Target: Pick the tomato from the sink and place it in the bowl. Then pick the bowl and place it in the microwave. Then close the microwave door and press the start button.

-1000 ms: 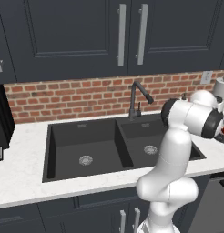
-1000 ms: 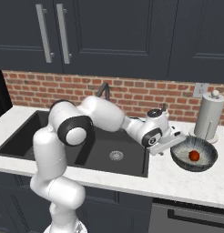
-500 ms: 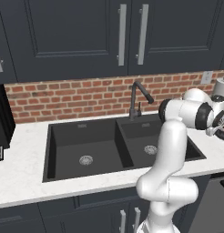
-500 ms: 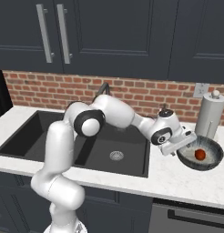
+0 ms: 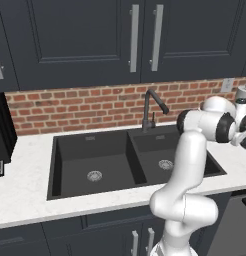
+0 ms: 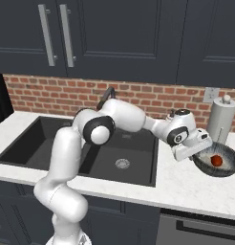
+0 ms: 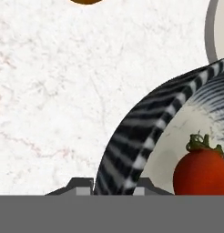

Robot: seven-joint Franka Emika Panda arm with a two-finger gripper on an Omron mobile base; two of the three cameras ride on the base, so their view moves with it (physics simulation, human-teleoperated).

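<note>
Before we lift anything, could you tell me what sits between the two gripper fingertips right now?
In the hand view, the striped rim of the bowl runs between the fingertips; the tomato lies inside.

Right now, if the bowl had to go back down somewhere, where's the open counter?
Bare white counter lies in front of the bowl, right of the sink. More lies left of the sink, up to a black appliance. Crowded: the back right corner, where the gripper straddles the bowl's rim, tomato inside, beside the paper-towel roll.

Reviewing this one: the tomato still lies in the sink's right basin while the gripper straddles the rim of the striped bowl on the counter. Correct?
Not quite. The tomato sits inside the bowl, not in the sink; the right base view and the hand view both show it there. The rest holds: the gripper straddles the bowl's rim on the counter.
</note>
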